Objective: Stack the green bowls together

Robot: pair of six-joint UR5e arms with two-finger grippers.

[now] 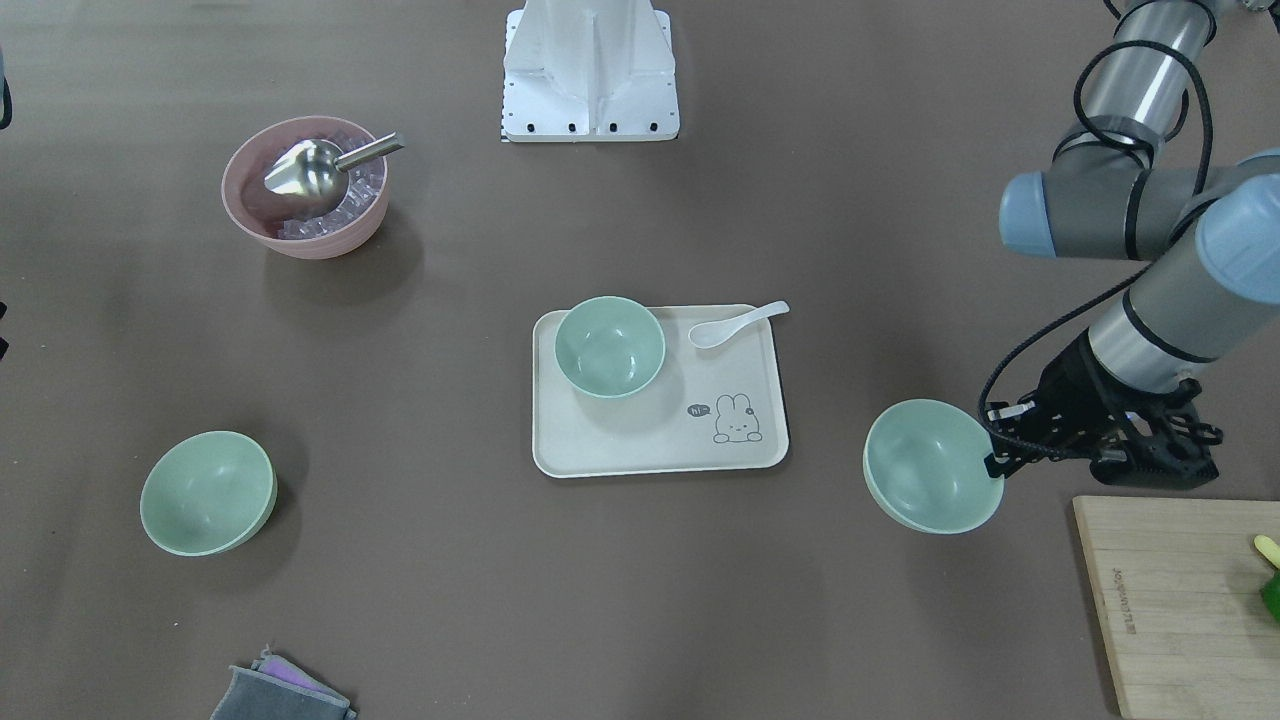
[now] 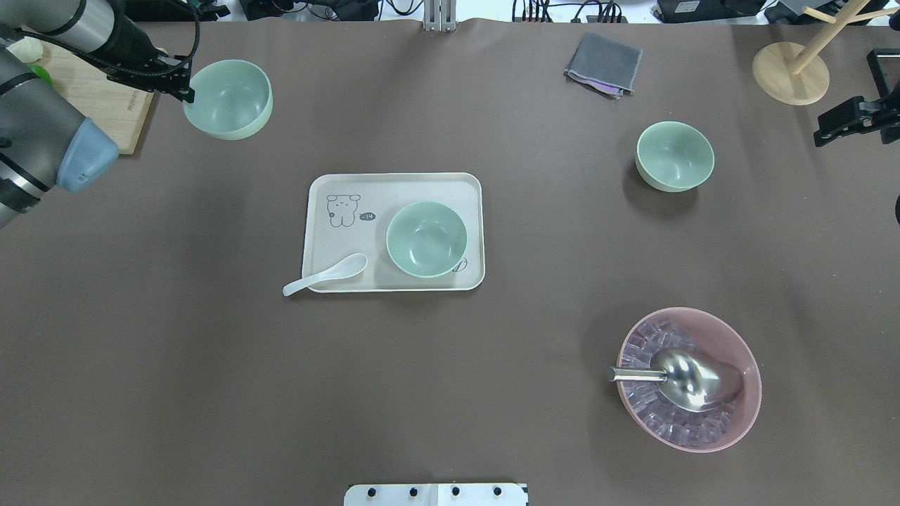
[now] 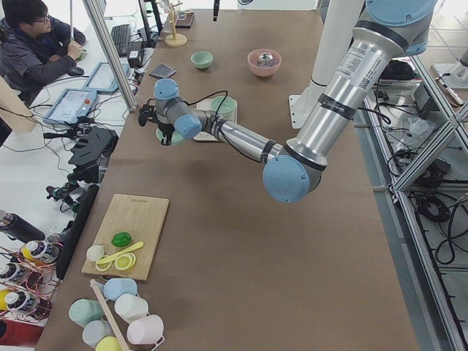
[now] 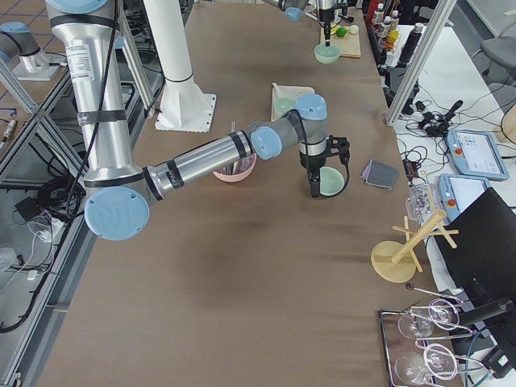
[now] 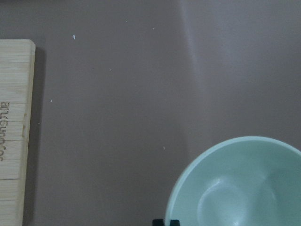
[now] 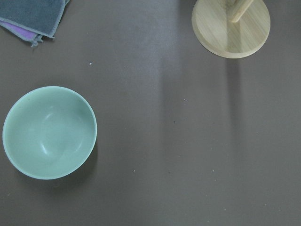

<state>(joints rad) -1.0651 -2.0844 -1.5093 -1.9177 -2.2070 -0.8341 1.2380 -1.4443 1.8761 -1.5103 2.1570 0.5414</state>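
Note:
Three pale green bowls show. One (image 1: 610,345) stands on the cream tray (image 1: 600,450) at mid table. One (image 1: 207,492) sits alone on the brown mat; it also shows in the right wrist view (image 6: 49,132). My left gripper (image 1: 995,455) is shut on the rim of the third bowl (image 1: 930,470), beside the cutting board; the bowl looks tilted. The left wrist view shows that bowl (image 5: 244,188) with the fingertips (image 5: 165,222) at its rim. My right gripper (image 2: 823,133) hangs near the lone bowl (image 2: 674,156), apart from it; its jaws are wide open.
A pink bowl (image 1: 305,190) with ice and a metal scoop (image 1: 310,175) stands near the robot's right side. A white spoon (image 1: 735,322) lies on the tray's edge. A wooden cutting board (image 1: 1180,600), a folded grey cloth (image 2: 603,63) and a wooden stand (image 2: 791,70) lie at the far side.

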